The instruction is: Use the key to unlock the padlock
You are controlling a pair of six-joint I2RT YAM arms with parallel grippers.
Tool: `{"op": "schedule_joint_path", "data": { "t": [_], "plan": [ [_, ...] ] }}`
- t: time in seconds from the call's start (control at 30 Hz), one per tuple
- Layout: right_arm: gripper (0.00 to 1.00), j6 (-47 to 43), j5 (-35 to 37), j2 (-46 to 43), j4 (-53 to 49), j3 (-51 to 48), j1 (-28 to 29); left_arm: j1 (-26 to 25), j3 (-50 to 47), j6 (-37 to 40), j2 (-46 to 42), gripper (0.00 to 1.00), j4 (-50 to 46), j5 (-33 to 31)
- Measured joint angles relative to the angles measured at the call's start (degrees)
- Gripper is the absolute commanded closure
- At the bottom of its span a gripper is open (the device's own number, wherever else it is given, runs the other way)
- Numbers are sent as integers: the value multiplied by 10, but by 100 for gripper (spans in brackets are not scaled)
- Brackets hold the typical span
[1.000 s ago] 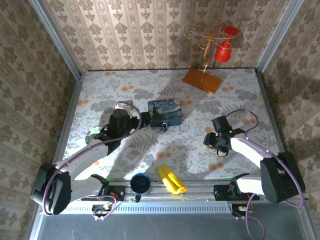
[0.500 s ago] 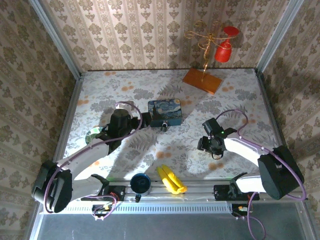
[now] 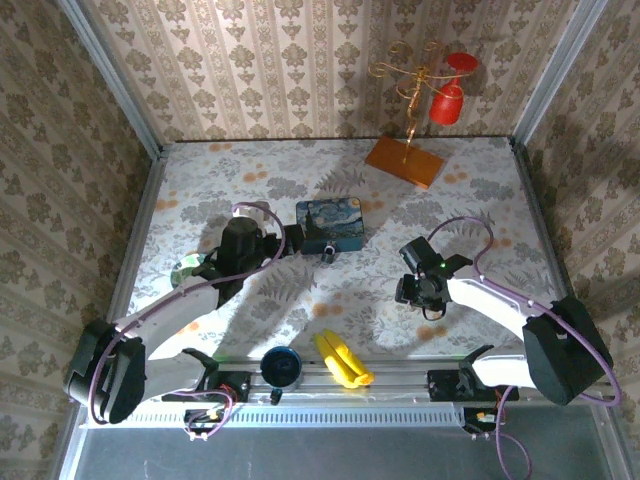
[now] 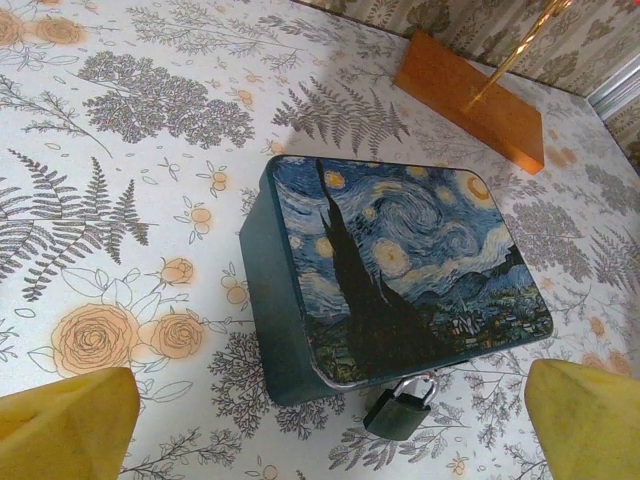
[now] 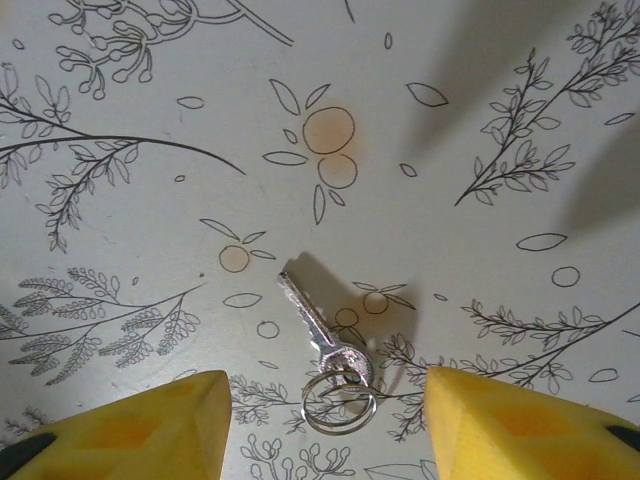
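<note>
Okay, status: right gripper (image 5: 326, 425) is about half open and holds nothing, hovering low over the table (image 5: 120, 150) with the key (image 5: 318, 332) flat on the cloth between its fingers. The key's ring sits at the wrist end, the blade angles away ahead and toward the finger on the left of the wrist view. Left gripper (image 4: 325, 430) is wide apart and also empty. The padlock (image 4: 400, 408) hangs off the front latch of the blue box (image 4: 400, 270), just ahead of it and a little toward the finger on the right of its wrist view. Main risk is the pick: the key is thin and flush with the table, so closing fingers likely ride over it or push it sideways, or catch only the ring, leaving the blade dangling at an unknown angle. Coming down too far would jam the tips into the table. Second risk: the padlock hangs loose and nothing grips it, so it would probably swing away or the box would slide under insertion force. Versus a second ago, the right arm has moved inward and toward its base to sit over the key; left arm, box and padlock look unchanged.
</note>
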Motion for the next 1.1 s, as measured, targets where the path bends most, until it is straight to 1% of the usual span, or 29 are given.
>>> {"op": "schedule_joint_path", "data": {
  "t": [0.13,0.27,0.4,0.63,0.8,0.93,1.03,1.1],
  "plan": [
    [48,0,1,15,2,0,0,0,1,0,0,0,1,1],
    [50,2,5,49,5,5,8,0,2,0,2,0,1,3],
    [53,13,34,90,-21,35,29,0,2,0,2,0,1,3],
    [54,40,91,142,-76,86,69,0,2,0,2,0,1,3],
    [58,63,122,147,-107,91,83,0,2,0,2,0,1,4],
    [59,75,124,136,-107,78,83,0,2,0,2,0,1,4],
    [62,78,122,123,-101,64,83,0,2,0,2,0,1,4],
    [66,81,120,118,-97,59,83,0,2,-1,2,0,1,4]
  ]
}}
